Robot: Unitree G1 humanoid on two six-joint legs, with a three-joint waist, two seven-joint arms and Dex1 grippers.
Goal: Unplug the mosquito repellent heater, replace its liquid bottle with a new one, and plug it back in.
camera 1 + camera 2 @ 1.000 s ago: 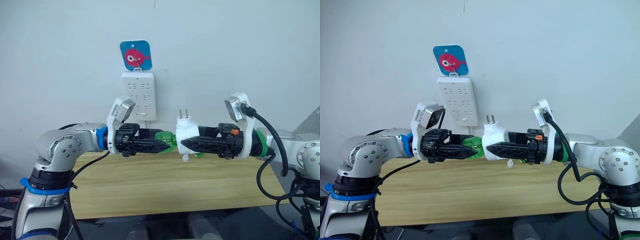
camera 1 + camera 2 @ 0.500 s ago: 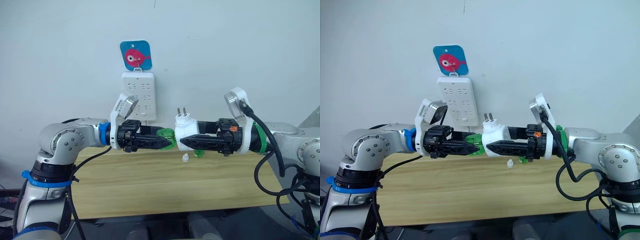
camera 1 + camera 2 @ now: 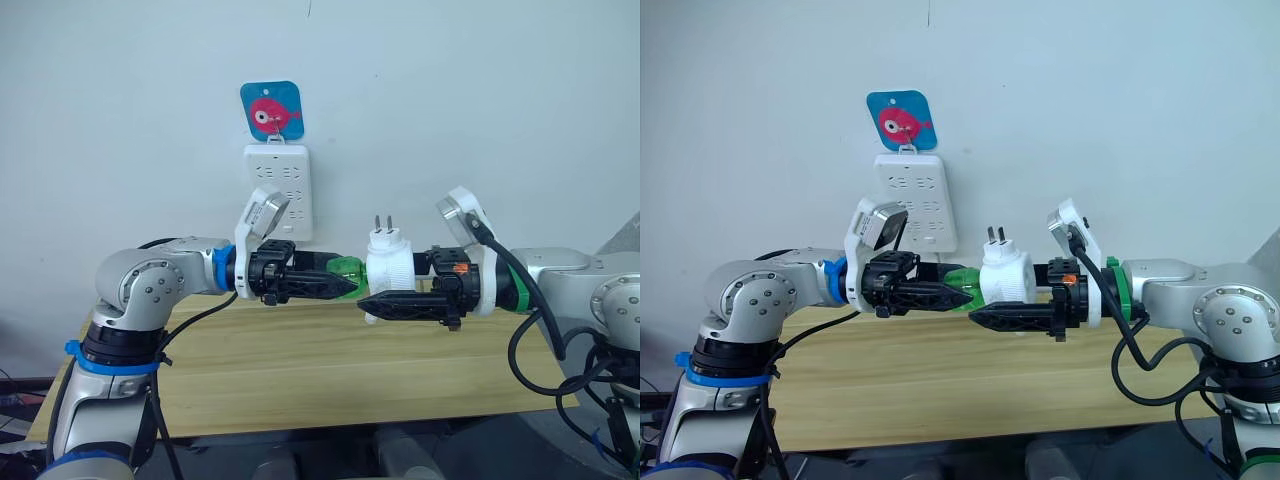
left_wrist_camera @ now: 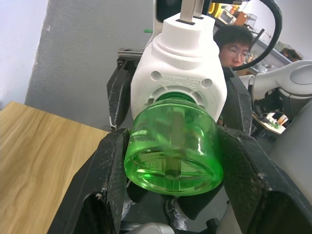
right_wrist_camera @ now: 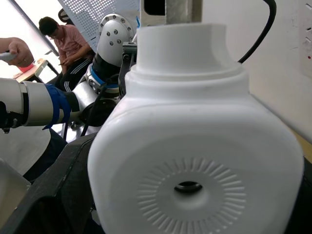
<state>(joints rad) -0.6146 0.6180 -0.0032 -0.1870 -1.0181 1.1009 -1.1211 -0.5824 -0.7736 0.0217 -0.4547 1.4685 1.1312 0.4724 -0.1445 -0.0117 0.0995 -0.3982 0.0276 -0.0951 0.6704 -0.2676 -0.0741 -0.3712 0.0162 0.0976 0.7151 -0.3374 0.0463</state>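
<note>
The white mosquito repellent heater [image 3: 392,268] hangs in the air above the table, prongs [image 3: 383,222] pointing up, with my right gripper [image 3: 992,300] open around it. Its round vent hole [image 5: 187,186] faces the right wrist camera. A green liquid bottle [image 3: 346,271] lies sideways against the heater's left side, its neck seated in the heater's opening [image 4: 178,90]. My left gripper [image 3: 340,276] is shut on this bottle, one black finger [image 4: 105,180] on each side of it.
A white power strip [image 3: 278,190] hangs on the wall under a blue fish sign [image 3: 271,109], behind and left of the heater. The wooden table [image 3: 300,380] lies below both arms, with a small white cap [image 3: 370,318] on it. People [image 5: 63,39] sit in the background.
My left gripper has shifted to the right with bottle and heater together. The heater has turned so that its prongs stand straight up, and my left arm has reached further in.
</note>
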